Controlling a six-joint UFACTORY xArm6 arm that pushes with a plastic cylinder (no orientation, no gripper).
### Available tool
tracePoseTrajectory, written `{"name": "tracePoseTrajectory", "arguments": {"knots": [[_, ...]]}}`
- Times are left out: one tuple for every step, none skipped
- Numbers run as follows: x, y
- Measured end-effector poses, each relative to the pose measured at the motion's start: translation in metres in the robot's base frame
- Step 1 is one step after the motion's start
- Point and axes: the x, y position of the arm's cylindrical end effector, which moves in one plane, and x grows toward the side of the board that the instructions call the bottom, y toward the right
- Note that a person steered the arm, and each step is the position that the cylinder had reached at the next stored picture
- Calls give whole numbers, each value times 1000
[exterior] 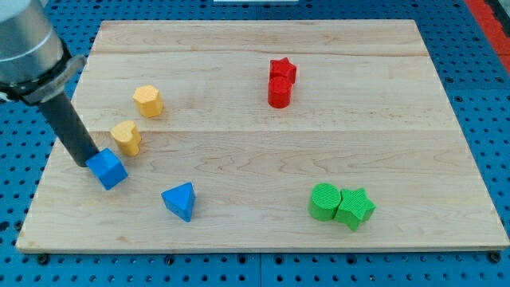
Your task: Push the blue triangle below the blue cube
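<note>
The blue triangle point(180, 200) lies on the wooden board near the view's bottom, left of centre. The blue cube point(107, 168) sits up and to the left of it, near the board's left side. My tip point(87, 162) is at the cube's left edge, touching or almost touching it. The rod slants up to the view's top left corner.
A yellow heart-shaped block point(127, 137) is just above the cube, and a yellow hexagon block point(148, 101) is above that. A red star point(283, 70) and red cylinder point(280, 93) sit together at top centre. A green cylinder point(323, 201) and green star point(355, 208) touch at bottom right.
</note>
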Motion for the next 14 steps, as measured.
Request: {"name": "tracePoseTrajectory", "arguments": {"knots": [[-1,5],[7,-21],[8,14],[22,20],[80,0],[119,60],[119,115],[119,184],[88,163],[66,138],[52,156],[37,148],[55,131],[64,108]]}}
